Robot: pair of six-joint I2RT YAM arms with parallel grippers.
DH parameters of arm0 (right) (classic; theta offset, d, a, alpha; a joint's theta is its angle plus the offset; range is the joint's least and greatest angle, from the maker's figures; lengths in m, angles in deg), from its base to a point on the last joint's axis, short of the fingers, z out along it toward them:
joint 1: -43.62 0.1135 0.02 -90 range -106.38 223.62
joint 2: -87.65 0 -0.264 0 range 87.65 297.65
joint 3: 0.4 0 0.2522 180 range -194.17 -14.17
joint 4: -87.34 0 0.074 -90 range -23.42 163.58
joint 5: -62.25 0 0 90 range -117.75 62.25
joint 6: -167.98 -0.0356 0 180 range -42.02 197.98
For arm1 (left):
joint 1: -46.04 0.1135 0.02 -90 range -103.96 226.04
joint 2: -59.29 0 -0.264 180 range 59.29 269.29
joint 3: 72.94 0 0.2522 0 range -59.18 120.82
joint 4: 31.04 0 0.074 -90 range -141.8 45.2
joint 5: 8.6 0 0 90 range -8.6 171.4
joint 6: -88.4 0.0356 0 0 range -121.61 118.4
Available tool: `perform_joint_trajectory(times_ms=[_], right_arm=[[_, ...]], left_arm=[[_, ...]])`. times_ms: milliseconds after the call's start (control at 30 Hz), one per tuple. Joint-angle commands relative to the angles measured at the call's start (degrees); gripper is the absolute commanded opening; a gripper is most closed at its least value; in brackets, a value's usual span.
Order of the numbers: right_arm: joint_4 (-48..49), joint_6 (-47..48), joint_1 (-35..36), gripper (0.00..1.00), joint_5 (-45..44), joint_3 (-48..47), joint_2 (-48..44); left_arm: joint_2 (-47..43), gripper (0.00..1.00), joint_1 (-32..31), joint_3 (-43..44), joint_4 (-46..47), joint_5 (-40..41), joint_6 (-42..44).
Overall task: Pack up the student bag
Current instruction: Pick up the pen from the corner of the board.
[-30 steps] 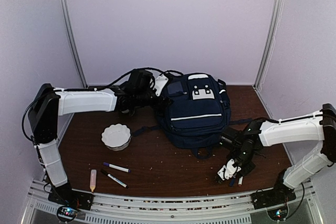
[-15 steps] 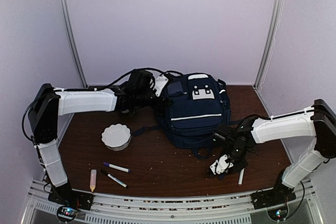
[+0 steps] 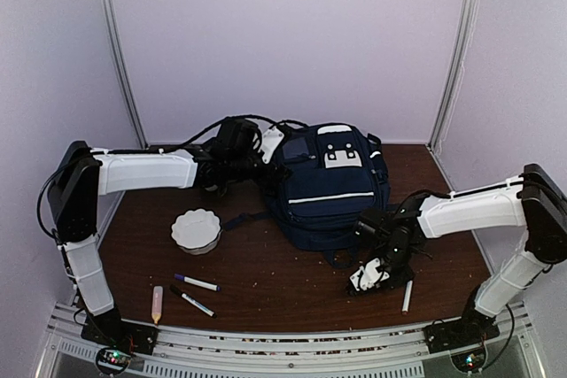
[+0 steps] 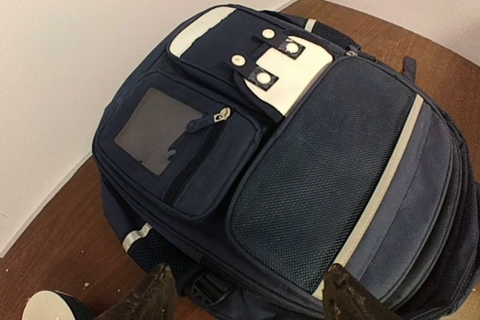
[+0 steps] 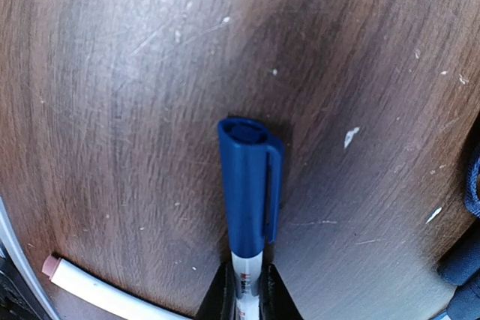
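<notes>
Student bag (image 3: 330,188): lying front-up on counter (image 3: 266,263), near back wall.
Left tool (image 4: 247,299): fingers spread wide, empty, at bag's left edge.
Right tool (image 5: 241,290): clamped tight on blue-capped marker (image 5: 246,185), just in front of bag's near-right corner.
White pen (image 3: 407,296) on counter, in front of bag, further right.
White bowl (image 3: 195,230) left of bag.

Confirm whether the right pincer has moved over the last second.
Yes. Seen from above, the right pincer has slid left along the near side of the student bag, leaving the white pen behind on its right.
</notes>
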Motion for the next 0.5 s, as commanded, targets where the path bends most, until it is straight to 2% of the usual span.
perform_joint_trajectory(times_ms=[0,267,467], right_arm=[[0.89,-1.13,-0.36,0.05,1.82,-1.21,1.28],[-2.94,-1.52,-2.29,0.00,2.47,-5.14,-1.16],[-8.62,-1.79,-9.83,0.00,7.65,-9.48,-2.66]], left_arm=[[0.20,0.69,0.17,1.92,1.31,-0.17,0.54],[0.71,0.69,0.17,2.46,1.26,-1.40,2.15],[1.94,0.68,0.04,3.98,-0.23,-8.75,8.77]])
